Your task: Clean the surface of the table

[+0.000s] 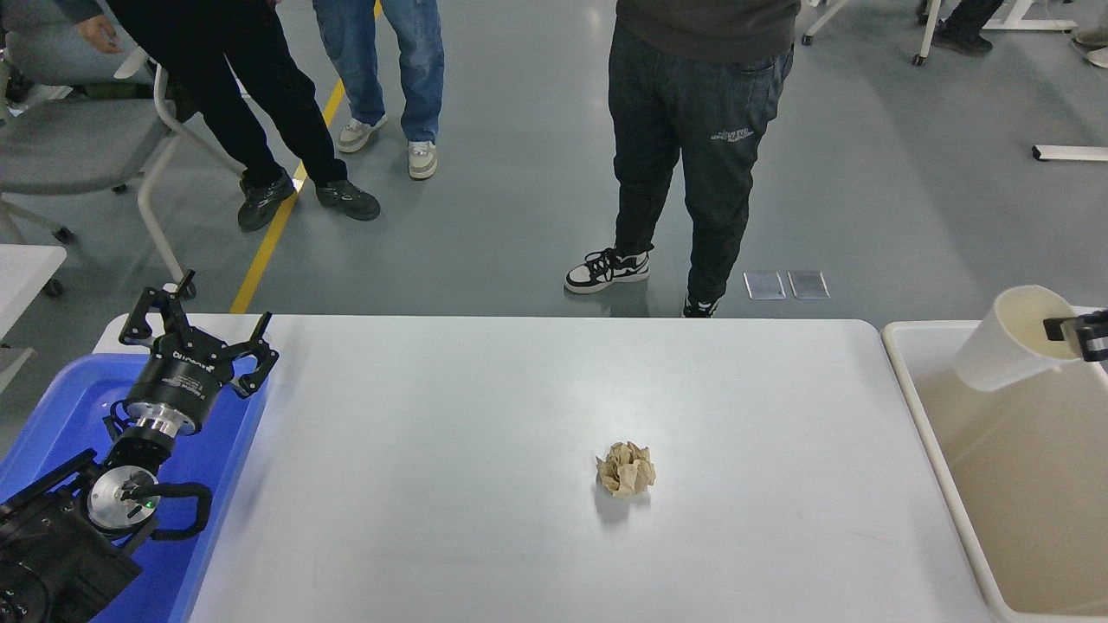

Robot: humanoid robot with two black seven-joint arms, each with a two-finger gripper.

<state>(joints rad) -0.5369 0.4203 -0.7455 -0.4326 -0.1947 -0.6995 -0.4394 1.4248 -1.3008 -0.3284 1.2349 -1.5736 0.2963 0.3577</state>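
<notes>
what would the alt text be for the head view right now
The right pincer, mostly cut off at the right edge, holds a white paper cup tilted above the cream-white tub. A crumpled brown paper ball lies on the white table surface; the left pincer sits open over the blue tub.

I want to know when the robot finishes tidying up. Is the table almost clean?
Nearly. The right hand holds a white paper cup by its rim over the cream tub, so the cup is already off the table surface but not yet dropped in. One crumpled brown paper ball is left on the table. The left hand hangs open over the blue tub.
</notes>
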